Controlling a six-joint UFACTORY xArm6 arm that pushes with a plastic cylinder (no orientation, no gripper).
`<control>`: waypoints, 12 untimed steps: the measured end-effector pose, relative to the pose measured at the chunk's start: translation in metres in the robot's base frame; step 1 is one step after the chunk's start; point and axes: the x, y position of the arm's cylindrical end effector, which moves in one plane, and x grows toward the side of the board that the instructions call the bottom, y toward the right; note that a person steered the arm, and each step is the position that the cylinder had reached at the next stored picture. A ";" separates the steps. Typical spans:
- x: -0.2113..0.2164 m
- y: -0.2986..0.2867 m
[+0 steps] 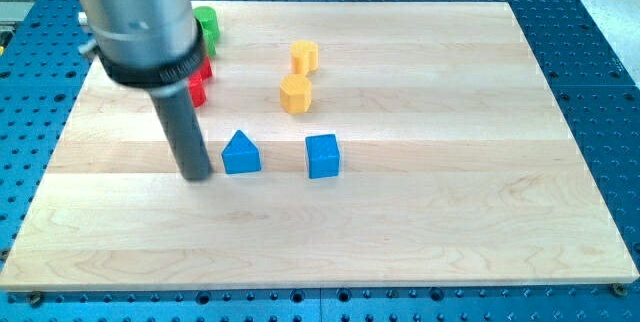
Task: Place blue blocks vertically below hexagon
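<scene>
My tip (pixel 197 175) rests on the wooden board, just left of a blue house-shaped block (pixel 240 153), with a small gap between them. A blue cube (pixel 323 156) sits further right, level with it. A yellow hexagon block (pixel 296 93) lies above and between the two blue blocks. A second yellow block (pixel 305 57), shape unclear, sits above the hexagon.
A green block (pixel 207 26) and a red block (pixel 198 84) sit at the upper left, partly hidden behind my rod and its grey housing (pixel 140 17). The wooden board (pixel 420 212) lies on a blue perforated table.
</scene>
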 end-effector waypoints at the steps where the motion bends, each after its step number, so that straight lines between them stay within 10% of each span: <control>1: -0.014 0.052; 5: -0.045 -0.069; 12: -0.075 0.059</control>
